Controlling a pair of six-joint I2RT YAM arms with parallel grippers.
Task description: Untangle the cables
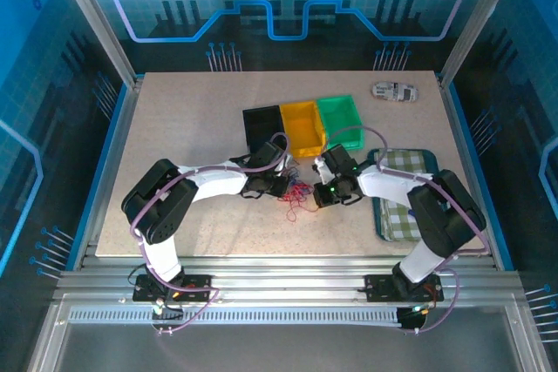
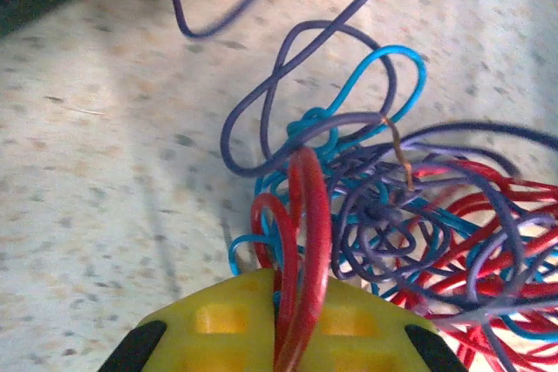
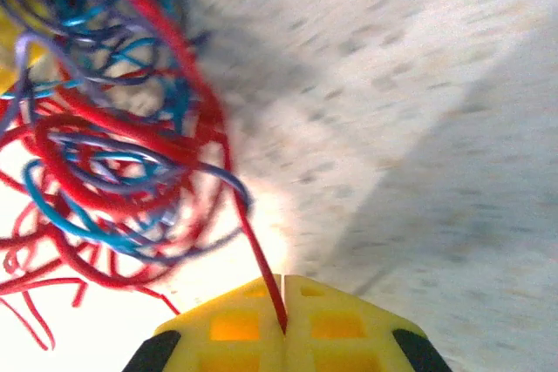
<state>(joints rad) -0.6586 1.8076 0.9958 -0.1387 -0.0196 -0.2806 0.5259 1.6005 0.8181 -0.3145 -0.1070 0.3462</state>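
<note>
**Two grippers, each pinched on the same tangle**

Start at the left of the table (image 1: 174, 128). Your left arm reaches in toward the middle, and your left gripper (image 1: 277, 186) sits at the left edge of the cables (image 1: 295, 201), just on the near side of the black bin (image 1: 260, 128). In the left wrist view, the left gripper (image 2: 292, 324) has its yellow fingertips closed together on a thick red loop that rises from between them. The rest of the cables (image 2: 392, 215) spread off to the right over the speckled surface. They are red, light blue and dark violet strands knotted together, with a few violet loops trailing toward the far side.

You will find the cables on the table near its middle, between the two grippers and just near of the yellow bin (image 1: 302, 126). The green bin (image 1: 340, 119) stands to the right of the yellow one, in one row with the black one.

Your right gripper (image 1: 323, 193) sits at the right edge of the tangle. In the right wrist view, the right gripper (image 3: 285, 324) is closed tight, with one thin red strand caught in the seam between its yellow fingertips. That strand runs up and left into the cables (image 3: 105, 145).

Further right, a green checked cloth (image 1: 405, 189) lies by the right edge. A small pale object (image 1: 394, 91) sits at the far right corner, too small to identify.
</note>
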